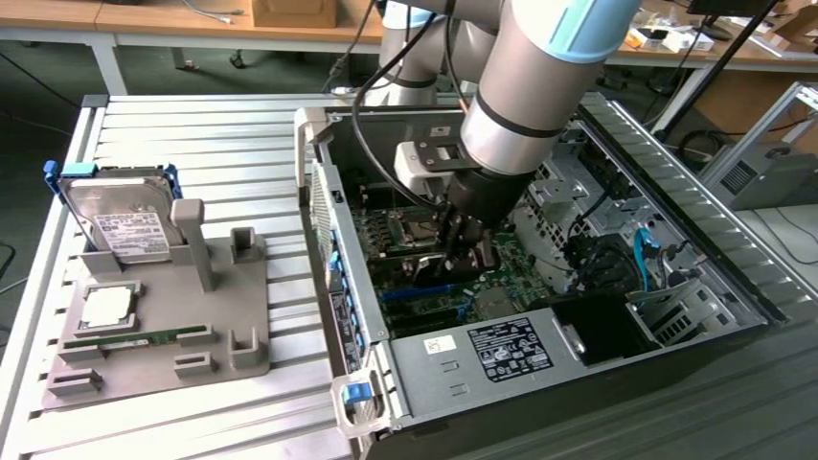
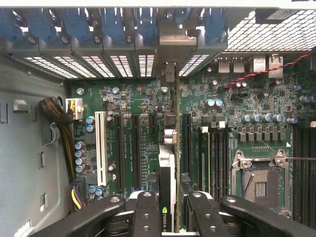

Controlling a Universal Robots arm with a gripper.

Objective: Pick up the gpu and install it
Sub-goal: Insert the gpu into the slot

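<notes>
We find our gripper (image 1: 466, 259), clamped on the gpu (image 2: 167, 170), low inside the case (image 1: 320, 172), hemmed by drive cage (image 1: 562, 201) and power supply (image 1: 505, 350); the worktop (image 1: 217, 134) alongside holds a grey fixture with parts.

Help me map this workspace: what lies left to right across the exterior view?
Hard drive → computer case's side wall → gripper shut on the gpu → blue cable inside the case.
</notes>
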